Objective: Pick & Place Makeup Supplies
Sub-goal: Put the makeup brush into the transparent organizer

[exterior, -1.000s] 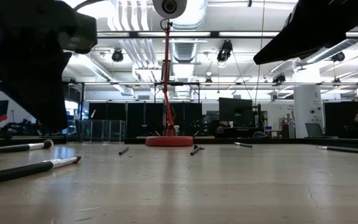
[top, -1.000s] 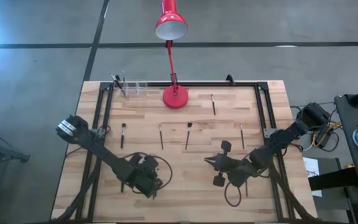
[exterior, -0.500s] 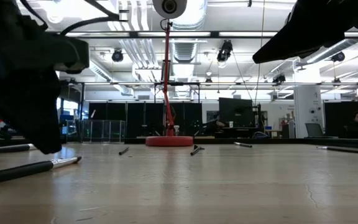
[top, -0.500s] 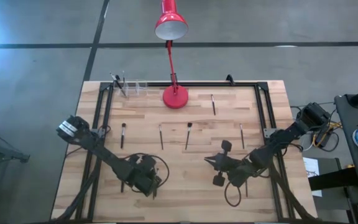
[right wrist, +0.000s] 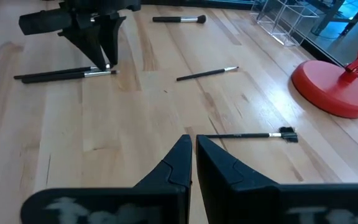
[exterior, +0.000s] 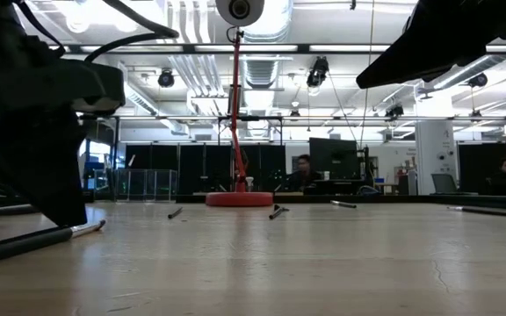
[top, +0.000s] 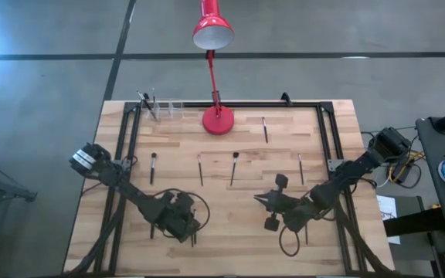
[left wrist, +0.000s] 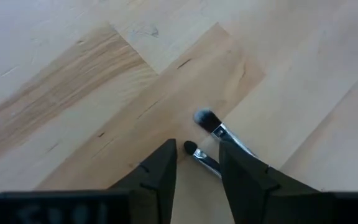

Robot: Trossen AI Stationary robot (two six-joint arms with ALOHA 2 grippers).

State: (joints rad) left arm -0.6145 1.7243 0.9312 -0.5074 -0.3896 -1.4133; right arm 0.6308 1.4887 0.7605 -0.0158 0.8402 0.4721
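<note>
brushes lie scattered on the wooden table (top: 284, 232): two side by side under the left gripper (left wrist: 197, 163), their tips, one pale and fluffy (left wrist: 205, 118) and one small and dark (left wrist: 190, 148), showing just ahead of its fingers. the small dark tip sits in the gap between the spread jaws, which hold nothing; the fluffy one lies just beside the finger (left wrist: 244, 177). four more lie in a row across the table's middle: a round-headed brush (top: 153, 166), a thin stick (top: 200, 168), a spoolie-like brush (top: 234, 167), a pencil (top: 300, 167). a seventh (top: 265, 129) lies beside the one red lamp base (top: 218, 120). a clear holder (top: 161, 108) at the far left corner holds a few sticks, too small to count. the right gripper (right wrist: 192, 163) hovers over bare wood, jaws pinched together and empty, well apart from the left pair.
</note>
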